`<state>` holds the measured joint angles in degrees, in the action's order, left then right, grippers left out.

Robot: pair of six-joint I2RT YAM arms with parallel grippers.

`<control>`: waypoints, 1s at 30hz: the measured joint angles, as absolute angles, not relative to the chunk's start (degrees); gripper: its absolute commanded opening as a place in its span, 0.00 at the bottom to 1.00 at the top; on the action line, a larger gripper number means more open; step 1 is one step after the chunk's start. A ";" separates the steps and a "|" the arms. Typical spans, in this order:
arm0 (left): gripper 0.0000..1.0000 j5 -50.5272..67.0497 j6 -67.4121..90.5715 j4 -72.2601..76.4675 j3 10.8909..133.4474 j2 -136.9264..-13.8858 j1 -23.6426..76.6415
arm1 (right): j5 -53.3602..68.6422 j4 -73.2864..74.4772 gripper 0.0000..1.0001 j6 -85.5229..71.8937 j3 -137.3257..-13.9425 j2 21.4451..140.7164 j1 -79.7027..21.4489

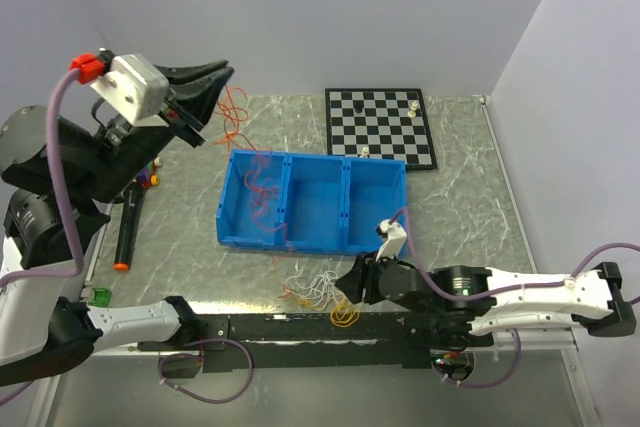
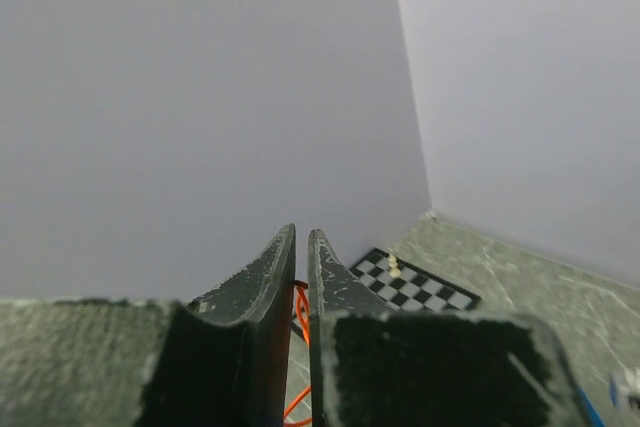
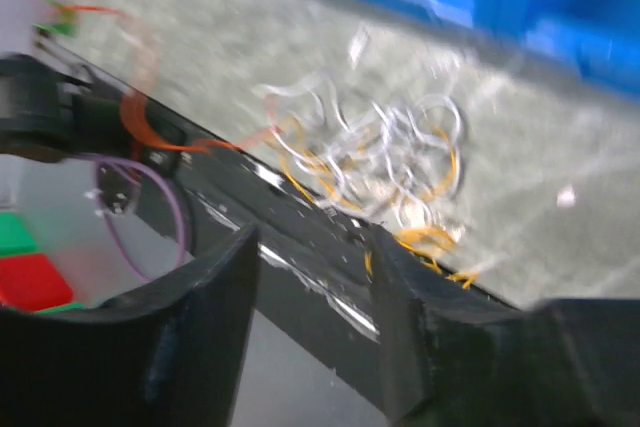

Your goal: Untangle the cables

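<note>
The left gripper [image 1: 226,74], high at the far left, is shut with nothing between its jaws, and the right gripper [image 1: 346,283], jaws spread, sits just right of the white and yellow cables [image 1: 312,290] at the near edge.

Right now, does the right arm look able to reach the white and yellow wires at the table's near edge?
Probably yes. The right tool is open and low, right beside the white and yellow wires, with nothing between them; the blue bin stands farther back.
</note>
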<state>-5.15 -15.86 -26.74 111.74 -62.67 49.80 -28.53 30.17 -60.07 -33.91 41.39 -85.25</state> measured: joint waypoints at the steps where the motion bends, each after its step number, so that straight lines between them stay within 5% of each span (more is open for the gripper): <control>1: 0.12 -4.36 -15.64 -27.51 111.74 -62.81 49.80 | -29.17 30.09 0.66 -58.52 -34.59 40.53 -85.25; 14: 0.10 1.74 -13.85 -32.01 111.72 -63.88 49.80 | -34.98 12.80 0.94 -27.51 -46.17 49.17 -85.25; 20: 0.10 1.80 -13.78 -32.12 111.72 -63.96 49.80 | -36.10 -3.97 0.95 -11.16 -50.02 56.86 -84.84; 30: 0.09 1.74 -13.82 -32.08 110.98 -63.00 49.80 | -31.03 -10.28 0.86 -4.40 -57.69 68.42 -79.20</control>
<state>1.74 -13.82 -32.08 110.98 -63.00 49.80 -31.03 -10.28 -4.40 -57.69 68.42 -79.20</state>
